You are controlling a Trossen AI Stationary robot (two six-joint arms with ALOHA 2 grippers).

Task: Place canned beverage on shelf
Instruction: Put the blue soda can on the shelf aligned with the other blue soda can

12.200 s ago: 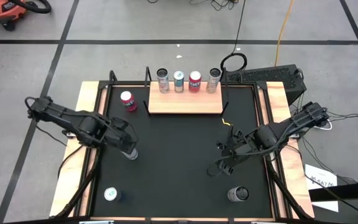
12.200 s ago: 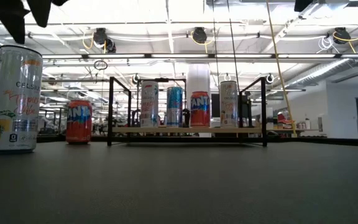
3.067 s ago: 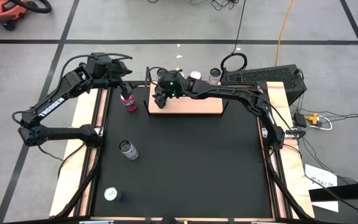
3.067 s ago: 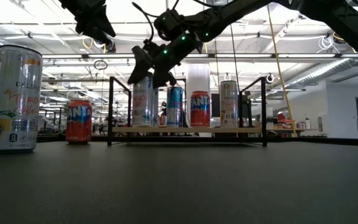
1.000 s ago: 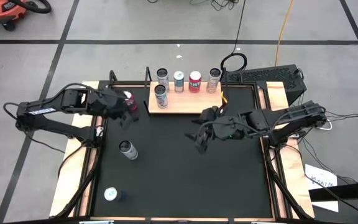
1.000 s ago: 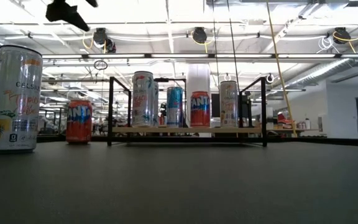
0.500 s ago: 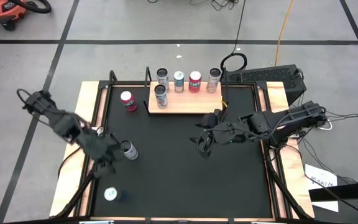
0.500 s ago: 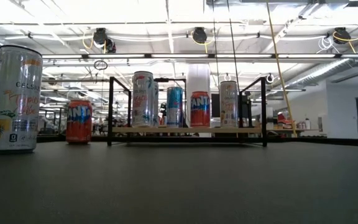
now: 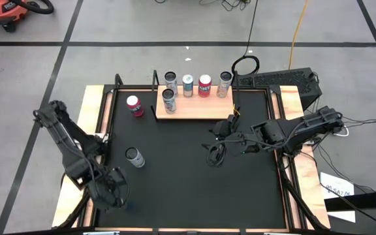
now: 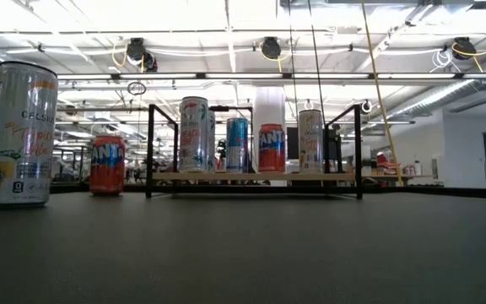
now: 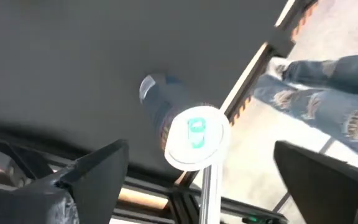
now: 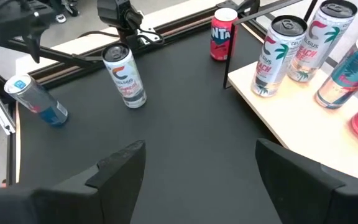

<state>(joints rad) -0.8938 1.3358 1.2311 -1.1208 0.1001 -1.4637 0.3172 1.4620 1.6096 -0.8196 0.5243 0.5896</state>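
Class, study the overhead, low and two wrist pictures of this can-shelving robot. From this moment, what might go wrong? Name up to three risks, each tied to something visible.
1. The open left gripper hangs over the blue-topped can at the black table's near-left corner; an off-centre descent may tip it off the edge.
2. The light wooden shelf already holds five cans; the white palm-print can in front could be knocked while placing another.
3. The open right gripper waits mid-table, possibly crossing the carrying path.
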